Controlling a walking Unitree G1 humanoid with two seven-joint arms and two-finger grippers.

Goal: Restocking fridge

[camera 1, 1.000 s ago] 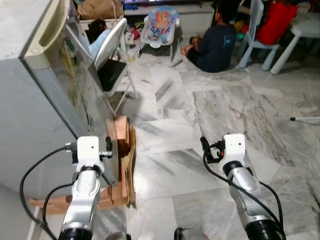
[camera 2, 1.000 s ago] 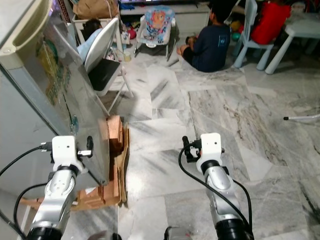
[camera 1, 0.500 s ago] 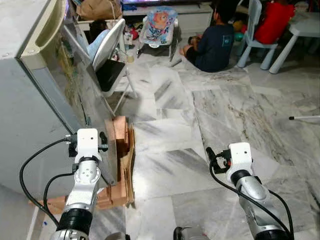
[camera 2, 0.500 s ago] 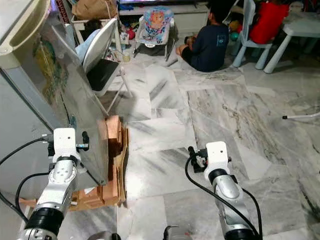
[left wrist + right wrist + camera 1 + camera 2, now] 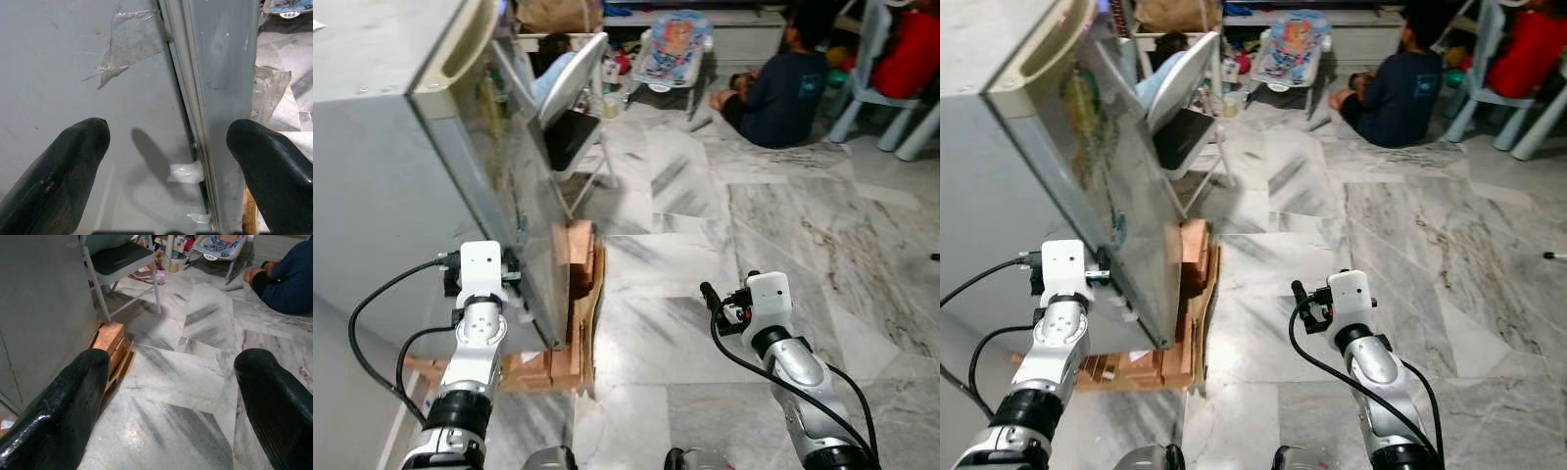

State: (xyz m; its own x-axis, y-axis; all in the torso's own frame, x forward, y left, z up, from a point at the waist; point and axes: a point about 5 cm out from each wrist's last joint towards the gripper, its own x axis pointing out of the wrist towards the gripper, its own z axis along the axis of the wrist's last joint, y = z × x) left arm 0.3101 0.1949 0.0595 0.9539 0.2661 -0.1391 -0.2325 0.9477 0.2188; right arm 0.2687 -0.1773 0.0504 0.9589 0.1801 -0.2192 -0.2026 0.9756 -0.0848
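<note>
The grey fridge [image 5: 401,176] stands at my left, its door [image 5: 1107,186] shut and bearing stickers on the front. My left gripper [image 5: 513,282] is held low against the fridge's corner. In the left wrist view its fingers [image 5: 63,166] are spread open on either side of the door seam [image 5: 195,122], holding nothing. My right gripper [image 5: 709,294] hovers open over the marble floor [image 5: 195,382], well to the right of the fridge, with nothing in it.
Wooden blocks and cardboard [image 5: 576,294] sit under the fridge's front. A folding chair [image 5: 573,117] stands just beyond the door. A person [image 5: 783,88] sits on the floor farther back, beside a baby bouncer [image 5: 675,39] and pale blue chairs [image 5: 871,69].
The whole view has shifted, so the camera moved toward the fridge. My left gripper now sits closer against the fridge's door edge. The right gripper stays open over the floor.
</note>
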